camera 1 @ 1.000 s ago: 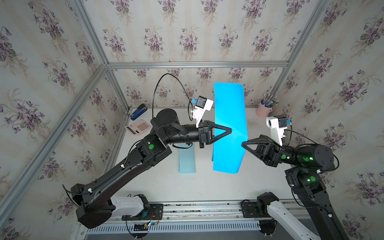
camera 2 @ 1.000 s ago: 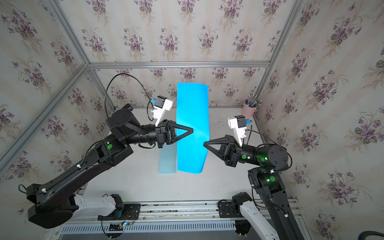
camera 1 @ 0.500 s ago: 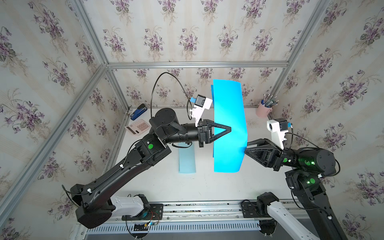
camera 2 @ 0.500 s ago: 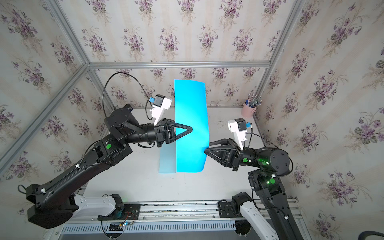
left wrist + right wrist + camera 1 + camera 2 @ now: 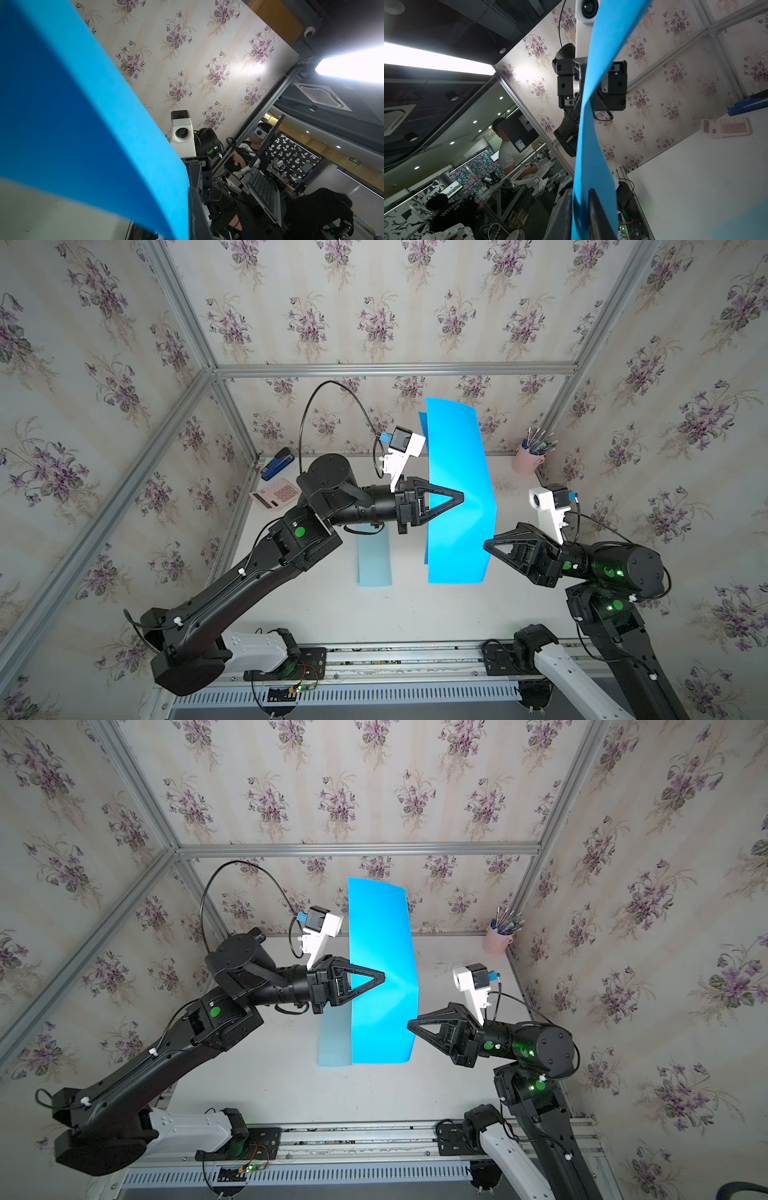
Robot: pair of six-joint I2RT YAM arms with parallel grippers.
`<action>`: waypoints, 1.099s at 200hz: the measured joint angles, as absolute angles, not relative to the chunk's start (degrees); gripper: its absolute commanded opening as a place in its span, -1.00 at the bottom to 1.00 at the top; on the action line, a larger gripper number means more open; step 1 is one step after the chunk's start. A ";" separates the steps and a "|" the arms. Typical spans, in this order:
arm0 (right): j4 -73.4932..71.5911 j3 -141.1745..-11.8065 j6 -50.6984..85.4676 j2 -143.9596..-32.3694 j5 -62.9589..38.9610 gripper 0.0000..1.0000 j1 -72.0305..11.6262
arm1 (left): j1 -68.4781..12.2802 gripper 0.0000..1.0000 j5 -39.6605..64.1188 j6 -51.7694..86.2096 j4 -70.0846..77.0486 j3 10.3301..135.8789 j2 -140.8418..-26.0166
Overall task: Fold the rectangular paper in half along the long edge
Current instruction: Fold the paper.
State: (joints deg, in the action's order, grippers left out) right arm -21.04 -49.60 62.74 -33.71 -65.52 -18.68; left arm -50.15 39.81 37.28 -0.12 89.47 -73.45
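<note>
One blue sheet [image 5: 457,472] upright above the worktop [image 5: 332,605], one pale strip [image 5: 374,560] flat on it. Your left fingers [image 5: 457,496] clamp the sheet; right fingers [image 5: 498,540] straddle its edge, grip unclear.

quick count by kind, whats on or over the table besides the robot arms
blue paper: 1
pale blue strip: 1
stapler: 1
calculator: 1
cup of pens: 1
total: 5

bright blue paper [image 5: 457,472]; purple floral wallpaper [image 5: 374,323]
</note>
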 measured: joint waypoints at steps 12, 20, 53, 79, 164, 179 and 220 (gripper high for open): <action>-22.00 -49.12 62.85 -33.52 -65.56 -0.96 -18.81 | -50.13 -1.00 39.81 37.28 0.03 89.67 -73.52; -22.50 -48.60 63.96 -33.39 -65.58 -0.90 -18.87 | -50.13 -1.00 39.86 37.28 0.01 89.73 -73.63; -23.68 -47.70 64.51 -32.88 -65.60 -0.99 -19.16 | -50.13 -1.00 39.83 37.28 -0.05 90.15 -73.93; -24.23 -47.03 65.04 -32.53 -65.52 -0.60 -19.55 | -50.17 -1.00 40.07 37.26 -0.03 90.61 -74.04; -22.74 -45.47 64.58 -30.33 -65.39 -0.65 -20.18 | -50.13 -1.00 40.27 37.04 -0.10 91.85 -75.05; -22.13 -45.47 64.20 -30.15 -65.39 -0.87 -20.18 | -50.17 -1.00 40.27 36.99 -0.10 92.07 -75.22; -20.93 -45.12 64.29 -29.45 -65.56 -0.71 -20.23 | -50.15 -1.00 40.45 36.88 -0.14 92.51 -75.53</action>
